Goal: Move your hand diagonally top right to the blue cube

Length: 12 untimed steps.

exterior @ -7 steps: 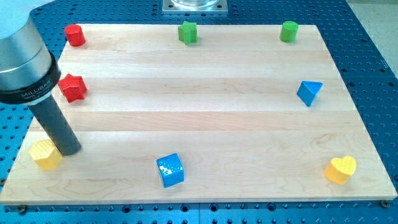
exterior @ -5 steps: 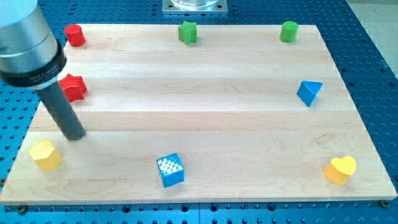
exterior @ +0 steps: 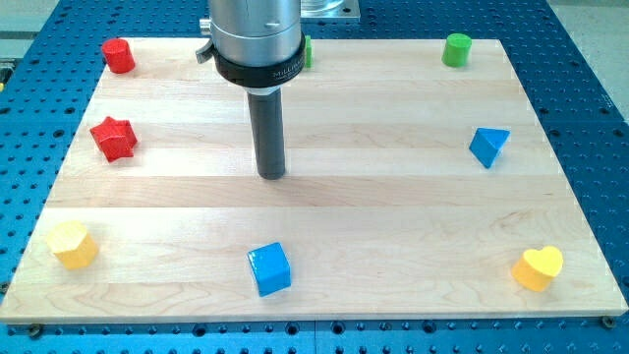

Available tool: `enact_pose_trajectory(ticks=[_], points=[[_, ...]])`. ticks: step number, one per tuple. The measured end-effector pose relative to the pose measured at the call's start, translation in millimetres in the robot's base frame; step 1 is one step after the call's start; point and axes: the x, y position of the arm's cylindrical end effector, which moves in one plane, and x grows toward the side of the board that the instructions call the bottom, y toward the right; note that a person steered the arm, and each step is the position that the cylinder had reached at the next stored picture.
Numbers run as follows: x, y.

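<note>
Blue cube point(exterior: 269, 268) sits well below my upright tip point(exterior: 272, 175).

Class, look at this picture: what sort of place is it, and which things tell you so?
Probably a robotics lab bench: a blue perforated metal table, a wooden board carrying small coloured blocks, and a robot arm's rod above it.

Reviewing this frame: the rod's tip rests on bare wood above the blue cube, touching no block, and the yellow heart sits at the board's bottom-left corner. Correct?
One error. The yellow heart sits at the board's bottom-right corner in the camera view; bottom-left holds a different yellow block. My tip does rest on bare wood above the blue cube, touching no block.
</note>
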Motion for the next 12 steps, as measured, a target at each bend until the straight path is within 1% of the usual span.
enact_pose_trajectory(ticks=[1, 3, 4, 5, 9, 12], points=[[-11.5, 25.1], [-51.4, 125.9], [-52.6, 163.3], [-52.5, 174.9], [-52.3, 180.6], [-52.3, 197.0]])
